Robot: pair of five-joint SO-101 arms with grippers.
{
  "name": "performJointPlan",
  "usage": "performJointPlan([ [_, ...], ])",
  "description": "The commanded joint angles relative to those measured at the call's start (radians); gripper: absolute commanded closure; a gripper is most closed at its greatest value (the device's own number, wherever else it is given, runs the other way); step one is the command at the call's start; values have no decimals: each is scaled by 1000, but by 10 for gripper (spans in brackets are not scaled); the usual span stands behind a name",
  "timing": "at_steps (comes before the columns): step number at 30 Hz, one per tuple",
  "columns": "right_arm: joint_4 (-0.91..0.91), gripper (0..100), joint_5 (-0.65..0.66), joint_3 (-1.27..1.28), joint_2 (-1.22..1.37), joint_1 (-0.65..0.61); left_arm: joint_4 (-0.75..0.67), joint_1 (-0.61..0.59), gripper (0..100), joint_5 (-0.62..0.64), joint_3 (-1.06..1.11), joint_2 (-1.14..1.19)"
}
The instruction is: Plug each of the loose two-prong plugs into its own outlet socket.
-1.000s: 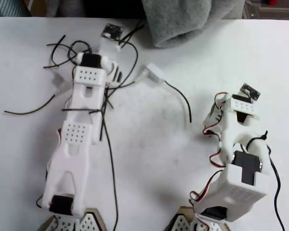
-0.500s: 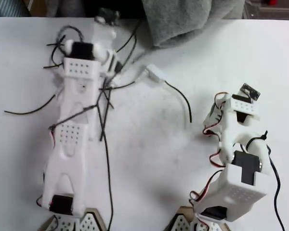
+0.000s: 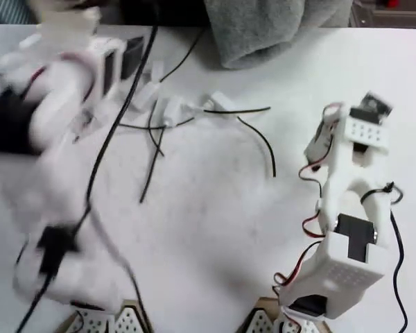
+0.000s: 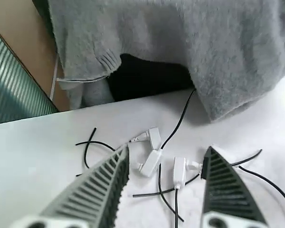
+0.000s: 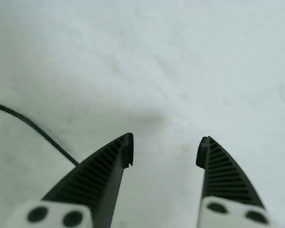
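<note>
Three small white plugs (image 4: 150, 163), each trailing a thin black cord (image 4: 179, 122), lie clustered on the white table (image 4: 38, 152) near the grey cloth (image 4: 180, 47). Two grippers: the left gripper (image 4: 167, 151) faces the plugs, spread wide and empty. The right gripper (image 5: 165, 142), apart from the cloth, is likewise wide and empty.

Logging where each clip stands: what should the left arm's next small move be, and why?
Probably keep lifting the left gripper away from the white plugs. The gripper holds nothing and hangs above the table, while the plugs lie close together among black wires.
</note>
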Motion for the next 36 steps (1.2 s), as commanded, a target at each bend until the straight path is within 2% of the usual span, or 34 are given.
performJointPlan([
  [1,260,774,-2,-408,-15,-1,-12,1,748,11,270,-418],
  [3,344,775,-3,-592,-15,-4,-28,-5,748,11,396,-584],
  [8,349,776,0,-862,-65,-13,-74,-7,748,6,669,-932],
  [11,349,776,2,-916,-163,-33,-106,-7,760,11,789,-1104],
  [18,348,776,8,-924,-541,-159,-149,-7,954,5,970,-1431],
  [22,348,776,8,-916,-763,-260,-137,-7,976,9,1019,-1592],
  [28,348,776,9,-698,-1116,-424,-64,-8,976,6,1076,-1821],
  [30,348,776,31,-569,-1247,-469,-5,-15,976,5,1057,-1822],
  [36,306,805,163,-110,-1635,-504,0,-16,976,9,1120,-1817],
])
